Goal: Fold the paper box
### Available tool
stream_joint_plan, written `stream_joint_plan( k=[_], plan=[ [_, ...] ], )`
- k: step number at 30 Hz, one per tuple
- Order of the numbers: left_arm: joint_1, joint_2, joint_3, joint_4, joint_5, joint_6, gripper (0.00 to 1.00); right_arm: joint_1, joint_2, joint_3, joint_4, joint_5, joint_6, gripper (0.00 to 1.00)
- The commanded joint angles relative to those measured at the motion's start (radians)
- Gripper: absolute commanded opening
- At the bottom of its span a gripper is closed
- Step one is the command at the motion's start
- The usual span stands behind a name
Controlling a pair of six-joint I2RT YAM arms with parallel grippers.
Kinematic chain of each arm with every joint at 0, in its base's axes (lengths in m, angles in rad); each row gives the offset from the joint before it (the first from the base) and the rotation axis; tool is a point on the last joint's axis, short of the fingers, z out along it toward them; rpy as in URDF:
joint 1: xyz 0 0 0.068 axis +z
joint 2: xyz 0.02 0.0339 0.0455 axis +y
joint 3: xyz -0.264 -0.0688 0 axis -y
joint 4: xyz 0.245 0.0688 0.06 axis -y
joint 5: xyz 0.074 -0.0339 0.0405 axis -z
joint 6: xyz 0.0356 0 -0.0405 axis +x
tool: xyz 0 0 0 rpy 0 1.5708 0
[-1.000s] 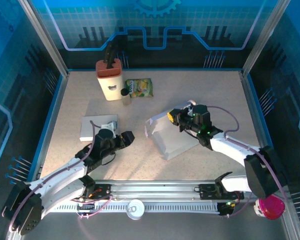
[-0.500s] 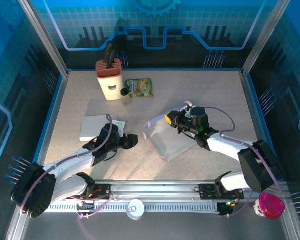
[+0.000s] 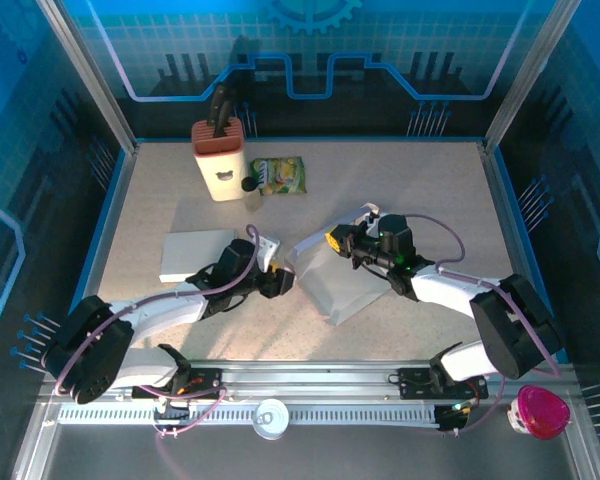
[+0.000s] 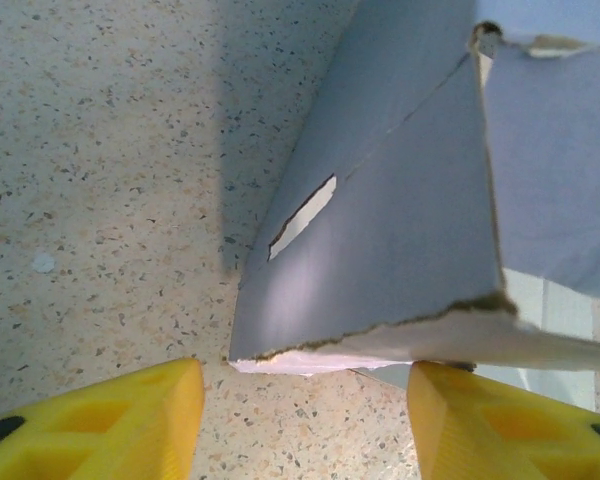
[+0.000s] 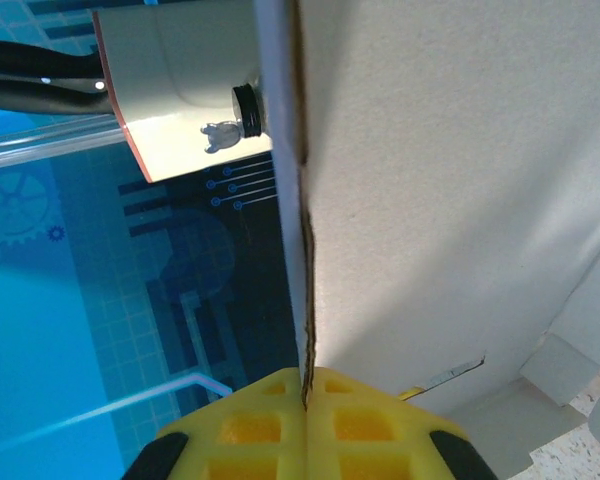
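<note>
Left end effector: 2 yellow fingers sit at the bottom edge of the frame, spread wide apart, over the speckled tabletop. The paper box fills the upper right, and 1 grey panel comes down into the gap between the fingers. The panel's lower edge is ragged and torn brown. Its left corner lies just beside the left finger, with a gap between them. Its right end overlaps the right fingertip; contact cannot be judged. 1 narrow slit shows in the panel. The box's shadow falls on the tabletop left of the panel.
</note>
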Motion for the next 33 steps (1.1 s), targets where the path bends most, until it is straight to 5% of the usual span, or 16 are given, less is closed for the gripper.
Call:
stream_joint_plan(
  k=[1,10,33],
  plan=[
    [-0.008,0.027,0.040,0.032,-0.001,0.059,0.51,0.018,0.018,0.005,0.020,-0.017,-0.022,0.00],
    [-0.033,0.083,0.055,0.042,0.009,0.137,0.37,0.022,0.033,0.005,0.042,-0.015,-0.021,0.00],
    [-0.079,0.094,0.047,0.099,-0.111,0.075,0.29,0.071,0.154,-0.065,0.324,0.076,-0.066,0.00]
  ],
)
